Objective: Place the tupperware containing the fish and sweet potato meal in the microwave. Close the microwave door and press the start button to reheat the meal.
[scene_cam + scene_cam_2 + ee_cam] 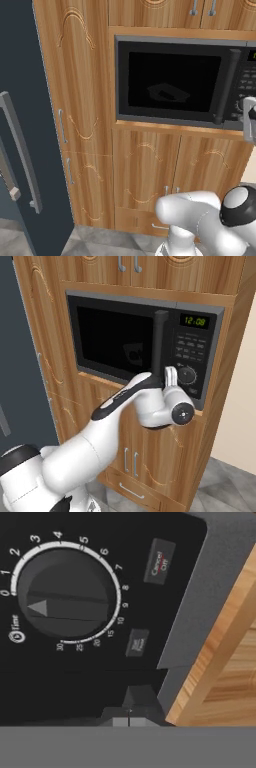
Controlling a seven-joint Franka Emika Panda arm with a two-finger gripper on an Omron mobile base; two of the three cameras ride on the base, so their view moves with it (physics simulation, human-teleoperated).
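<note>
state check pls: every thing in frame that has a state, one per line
microwave door: shut, handle bar upright at its right edge
tupperware: inside the microwave, seen faintly through the window
timer dial: pointer at the 0 mark
clock display: lit, green digits
end effector: shut, holds nothing, tips close to the control panel below the dial
upper cabinet doors: shut
lower cabinet doors: shut
</note>
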